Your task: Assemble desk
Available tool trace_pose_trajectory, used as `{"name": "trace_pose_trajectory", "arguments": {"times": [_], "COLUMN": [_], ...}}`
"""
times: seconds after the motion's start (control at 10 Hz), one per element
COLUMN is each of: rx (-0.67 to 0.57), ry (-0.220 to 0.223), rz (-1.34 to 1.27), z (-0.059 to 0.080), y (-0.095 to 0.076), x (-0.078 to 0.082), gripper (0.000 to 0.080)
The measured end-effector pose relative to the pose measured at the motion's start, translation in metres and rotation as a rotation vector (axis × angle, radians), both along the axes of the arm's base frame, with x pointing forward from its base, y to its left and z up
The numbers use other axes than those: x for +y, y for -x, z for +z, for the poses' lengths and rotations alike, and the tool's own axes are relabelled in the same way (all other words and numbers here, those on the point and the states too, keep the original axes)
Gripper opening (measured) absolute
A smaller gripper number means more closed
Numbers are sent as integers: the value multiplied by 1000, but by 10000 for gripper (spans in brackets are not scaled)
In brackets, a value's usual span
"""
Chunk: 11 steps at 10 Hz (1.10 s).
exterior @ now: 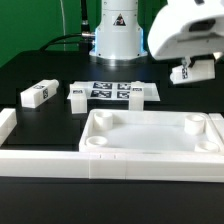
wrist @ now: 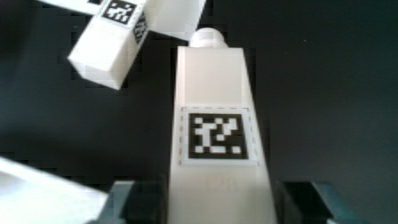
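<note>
The gripper (exterior: 190, 71) hangs above the table, clamped on a white desk leg (wrist: 217, 95) whose long axis runs straight out between its fingers, while the desk top (exterior: 140, 160) lies lower down, its corner socket (exterior: 194, 125) nearest the leg.

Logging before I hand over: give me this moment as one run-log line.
gripper: shut on leg | desk top: on table, visible sockets empty | other leg: loose on table
</note>
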<state>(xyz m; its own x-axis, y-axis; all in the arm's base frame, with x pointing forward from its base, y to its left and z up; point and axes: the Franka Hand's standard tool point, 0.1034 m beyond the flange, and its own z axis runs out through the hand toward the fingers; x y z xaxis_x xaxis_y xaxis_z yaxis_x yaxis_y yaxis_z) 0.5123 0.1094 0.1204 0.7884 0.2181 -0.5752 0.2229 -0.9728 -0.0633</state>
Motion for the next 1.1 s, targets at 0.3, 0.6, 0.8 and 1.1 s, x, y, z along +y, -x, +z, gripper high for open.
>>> {"name": "trace_pose_trajectory", "arguments": {"times": [0.3,0.6,0.8,1.1], "rx": [-203,-384,-482,-748], "ry": [-33,-63,-79,-126], "rz": [-6,-9,-21,-32], "z": [-2,4,42,58], "y": [-9,-17,-33,-64], "x": [2,2,-4,-7], "gripper": [288,288,288,288]}}
